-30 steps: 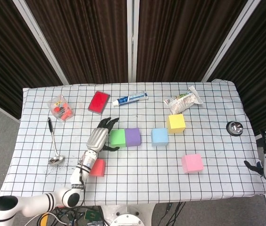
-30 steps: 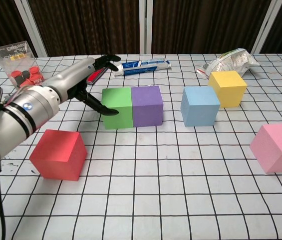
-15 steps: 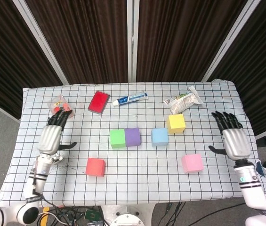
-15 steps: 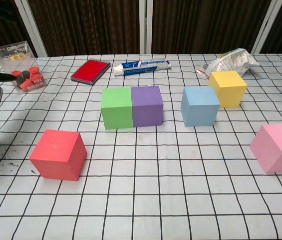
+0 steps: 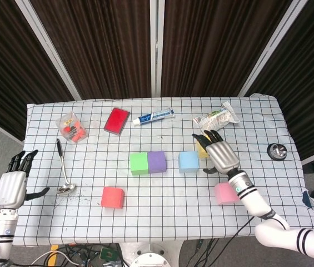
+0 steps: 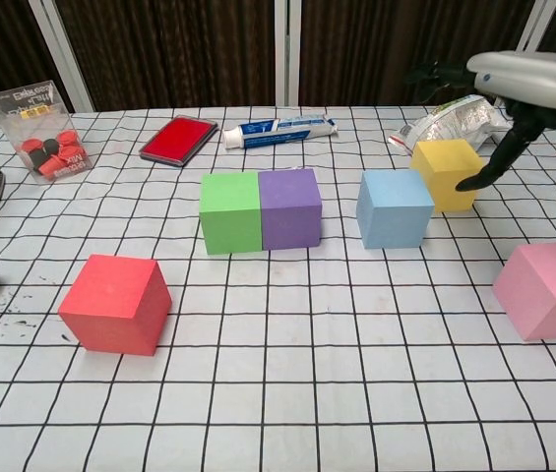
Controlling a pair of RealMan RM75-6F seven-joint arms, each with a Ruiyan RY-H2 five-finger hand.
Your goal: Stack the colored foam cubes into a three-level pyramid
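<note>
Head view is showing the right robot hand (image 5: 219,152) hovering over the yellow cube (image 6: 447,173), fingers spread, holding nothing. The blue cube (image 5: 188,161) is sitting just beside it on the inner side, the pink cube (image 5: 225,193) nearer its wrist. Green cube (image 5: 139,163) and purple cube (image 5: 157,161) are touching, farther inward; the red cube (image 5: 113,197) is lying well apart. The left robot hand (image 5: 12,186) is hanging open off the table (image 5: 162,217) edge. The cubes are matte foam; a black-gridded white cloth is covering the table, dark curtains behind.
</note>
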